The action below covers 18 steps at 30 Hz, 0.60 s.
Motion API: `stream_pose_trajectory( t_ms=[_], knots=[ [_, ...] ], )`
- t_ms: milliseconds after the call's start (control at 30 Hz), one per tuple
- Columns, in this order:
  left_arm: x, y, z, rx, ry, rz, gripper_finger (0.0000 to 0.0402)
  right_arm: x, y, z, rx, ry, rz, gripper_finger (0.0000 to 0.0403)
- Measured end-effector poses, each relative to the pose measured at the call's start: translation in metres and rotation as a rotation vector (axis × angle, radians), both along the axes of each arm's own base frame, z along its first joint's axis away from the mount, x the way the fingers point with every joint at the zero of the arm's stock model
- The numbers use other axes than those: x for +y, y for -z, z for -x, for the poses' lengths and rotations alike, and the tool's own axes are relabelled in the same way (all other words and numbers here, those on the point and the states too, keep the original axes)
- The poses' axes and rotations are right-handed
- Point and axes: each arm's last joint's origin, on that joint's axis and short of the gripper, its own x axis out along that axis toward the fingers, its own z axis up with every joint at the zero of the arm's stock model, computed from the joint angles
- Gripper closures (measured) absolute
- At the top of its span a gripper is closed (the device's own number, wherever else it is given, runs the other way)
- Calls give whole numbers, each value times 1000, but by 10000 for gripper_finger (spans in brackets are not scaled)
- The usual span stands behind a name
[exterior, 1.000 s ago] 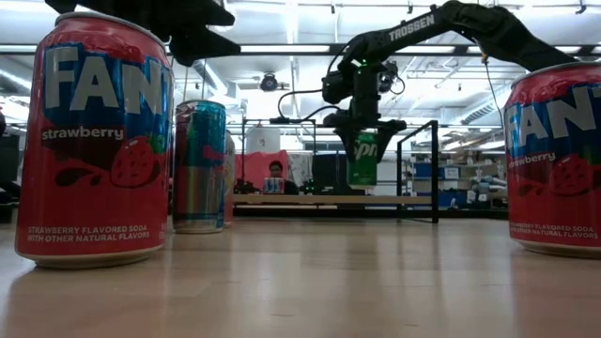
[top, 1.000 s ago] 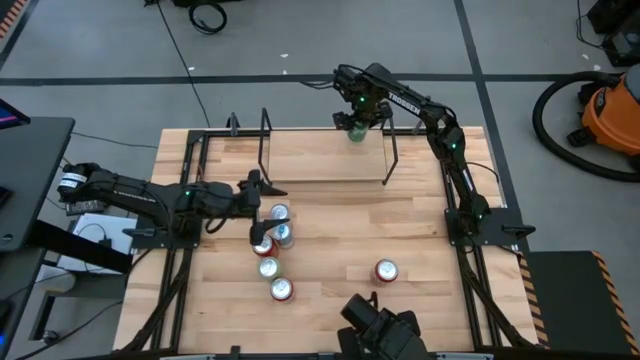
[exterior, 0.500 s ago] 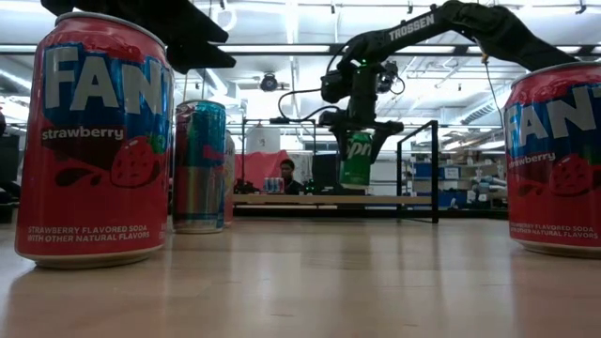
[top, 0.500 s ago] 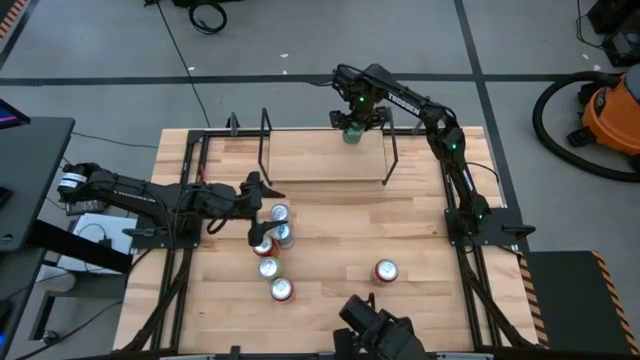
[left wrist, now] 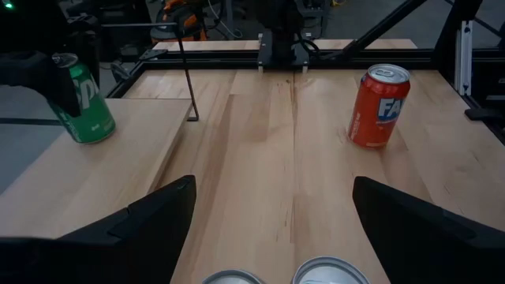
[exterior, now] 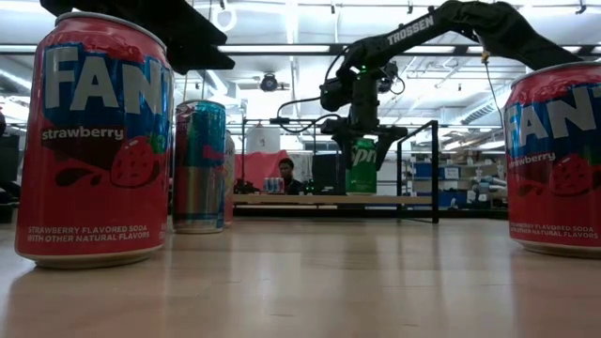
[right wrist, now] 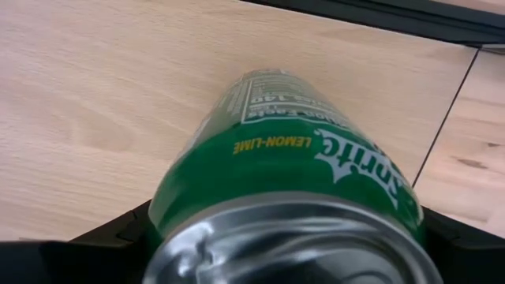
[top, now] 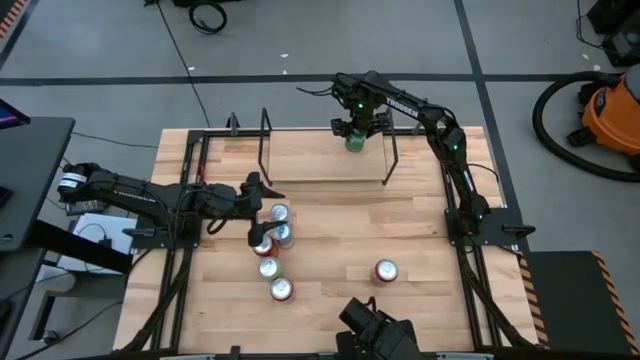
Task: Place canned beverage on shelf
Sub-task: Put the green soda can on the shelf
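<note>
My right gripper (top: 356, 130) is shut on a green Sprite can (top: 354, 143) over the right part of the shelf (top: 310, 158), a light-wood plank with black rod uprights at the table's far edge. In the low view the can (exterior: 362, 166) stands upright with its base right at the plank (exterior: 300, 199). My left gripper (top: 262, 215) is open and empty, hovering over a cluster of cans (top: 280, 235) left of the table's middle. Two can tops (left wrist: 327, 272) show below its fingers. My right gripper pinches the Sprite can's upper wall (right wrist: 185, 209), just below the top rim, between its two fingers (right wrist: 110, 233), one on each side. The fingers come from above, pointing down. The can is roughly upright, base at the shelf plank (left wrist: 87, 138); whether it rests there I cannot tell.
Several cans stand left of centre (top: 268, 267), and two red Fanta cans stand near the front (top: 281, 289), (top: 385, 270). Black rod uprights (top: 392, 160) rise at both shelf ends. A person shows in the room beyond the table (exterior: 286, 174).
My right gripper has gone down toward the shelf plank with the green can, which tipped slightly on the way and now stands about upright with its base at the plank.
</note>
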Motion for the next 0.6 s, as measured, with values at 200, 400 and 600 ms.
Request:
stream_pose_trajectory(
  t_ms=[200, 400, 600],
  knots=[
    [0, 0, 0, 0, 0, 0, 47, 0, 1, 0, 3, -17, 3, 74],
    [0, 0, 0, 0, 0, 0, 47, -2, 6, -2, 5, -20, 1, 50],
    [0, 0, 0, 0, 0, 0, 47, -2, 6, -2, -1, -20, 5, 46]
  ],
)
